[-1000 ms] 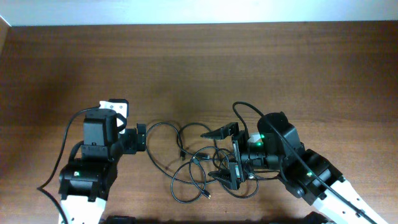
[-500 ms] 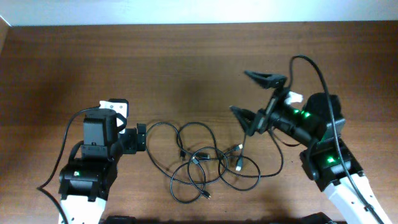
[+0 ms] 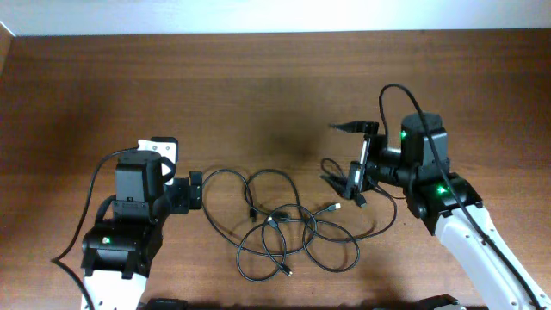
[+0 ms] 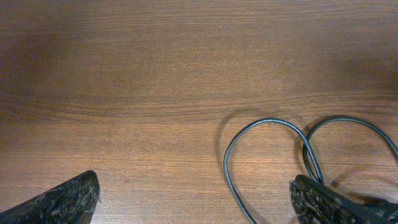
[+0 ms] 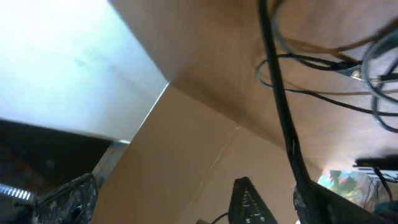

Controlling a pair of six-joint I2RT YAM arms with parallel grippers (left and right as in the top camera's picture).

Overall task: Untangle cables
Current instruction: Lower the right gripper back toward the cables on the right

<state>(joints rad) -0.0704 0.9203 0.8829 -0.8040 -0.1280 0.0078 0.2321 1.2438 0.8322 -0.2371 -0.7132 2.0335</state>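
The cables [image 3: 284,228] lie as one loose knot of overlapping loops at about 6 o'clock from the middle of the counter [image 3: 258,77]. A free plug [image 3: 331,207] points out of the knot toward 2 o'clock.

The left fingers [image 3: 195,191] hang high above the knot's 9 o'clock edge. In the left wrist view they are spread wide [image 4: 326,200], with the outermost loop [image 4: 267,123] lying flat just ahead and nothing between them. That looks like a ready station for pinning or taking that side while the other arm pulls.

The right fingers [image 3: 344,128] hang at 2 o'clock from the knot, tilted on their side and spread far apart, clamped on nothing that I can see. One strand [image 3: 392,215] arcs from beneath them back into the heap. In the right wrist view a black cord [image 5: 280,118] runs close past one finger, but I cannot tell if it rests on that finger or only passes by.

I judge the untangling barely begun, since the loops cross each other in several places. The free plug is probably the best end to take next, because drawing it toward 3 o'clock should open the loops without tightening them.
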